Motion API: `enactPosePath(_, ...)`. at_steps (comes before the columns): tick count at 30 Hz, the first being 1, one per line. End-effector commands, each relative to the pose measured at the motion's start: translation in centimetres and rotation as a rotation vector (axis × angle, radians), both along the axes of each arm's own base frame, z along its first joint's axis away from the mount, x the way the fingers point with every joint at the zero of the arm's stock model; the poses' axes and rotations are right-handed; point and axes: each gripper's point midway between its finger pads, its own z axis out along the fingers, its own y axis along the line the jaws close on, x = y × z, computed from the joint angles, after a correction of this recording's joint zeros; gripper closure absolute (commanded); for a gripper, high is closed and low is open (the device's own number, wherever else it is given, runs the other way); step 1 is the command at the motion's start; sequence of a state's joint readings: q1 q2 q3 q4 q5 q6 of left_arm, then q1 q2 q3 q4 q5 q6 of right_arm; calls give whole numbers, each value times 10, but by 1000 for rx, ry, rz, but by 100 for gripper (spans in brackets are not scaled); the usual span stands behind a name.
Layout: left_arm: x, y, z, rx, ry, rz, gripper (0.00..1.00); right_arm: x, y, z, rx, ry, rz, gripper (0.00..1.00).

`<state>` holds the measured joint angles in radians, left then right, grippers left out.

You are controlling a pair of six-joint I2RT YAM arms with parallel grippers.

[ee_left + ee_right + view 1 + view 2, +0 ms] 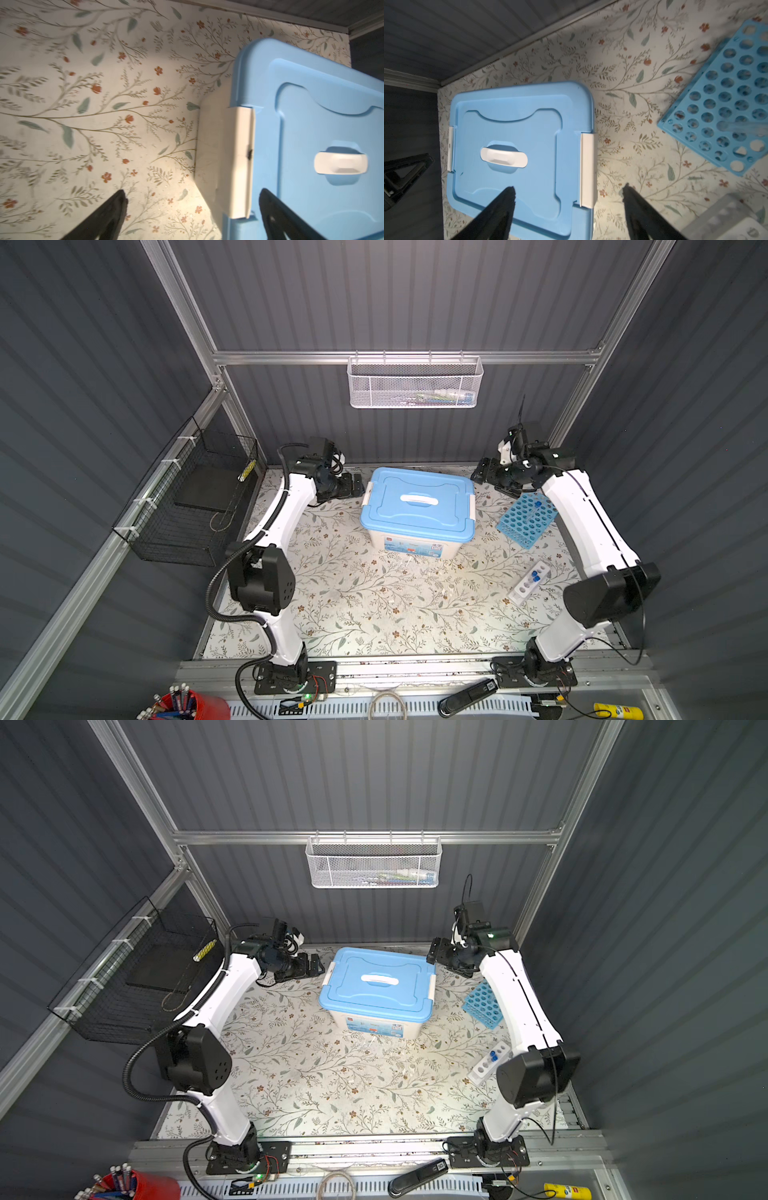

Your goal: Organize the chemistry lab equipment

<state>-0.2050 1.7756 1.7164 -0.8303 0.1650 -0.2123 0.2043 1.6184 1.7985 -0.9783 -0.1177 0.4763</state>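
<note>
A sky-blue many-holed rack (pixel 527 519) (pixel 482 1006) (pixel 726 99) stands at the right, with one blue-capped test tube (pixel 537 504) in it. Nearer the front, a small white tube rack (pixel 524 587) (pixel 484 1065) holds blue-capped tubes (pixel 536 576). Faint clear glassware (pixel 409 562) lies in front of the tub. My left gripper (pixel 359 485) (pixel 192 195) is open beside the tub's left latch (pixel 241 162). My right gripper (pixel 478 472) (pixel 569 191) is open above the tub's right latch (pixel 588 170). Neither holds anything.
The large white tub with blue lid (pixel 417 506) (pixel 376 982) sits at the back centre between both grippers. A white mesh basket (pixel 415 383) hangs on the back wall, a black wire basket (pixel 195 497) on the left wall. A red cup of pens (pixel 187 705) stands at front left.
</note>
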Motion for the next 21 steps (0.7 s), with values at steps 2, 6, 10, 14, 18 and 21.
enactPosePath(2,8,62,25,176,-232,178,0,6,-27,18,-84,-267,-90,16)
enactPosePath(6,-6,100,12,312,-471,293,0,-15,-56,-2,-190,-371,-169,15)
enactPosePath(10,-24,122,-8,399,-563,363,0,-30,-66,-15,-236,-517,-176,10)
enactPosePath(14,-37,123,-43,390,-554,359,0,-48,-83,-50,-330,-615,-203,4)
enactPosePath(18,-41,123,-65,376,-591,370,0,-64,-84,-73,-399,-701,-150,1)
enactPosePath(21,-44,123,-87,369,-582,371,0,-69,-96,-86,-454,-637,-181,1)
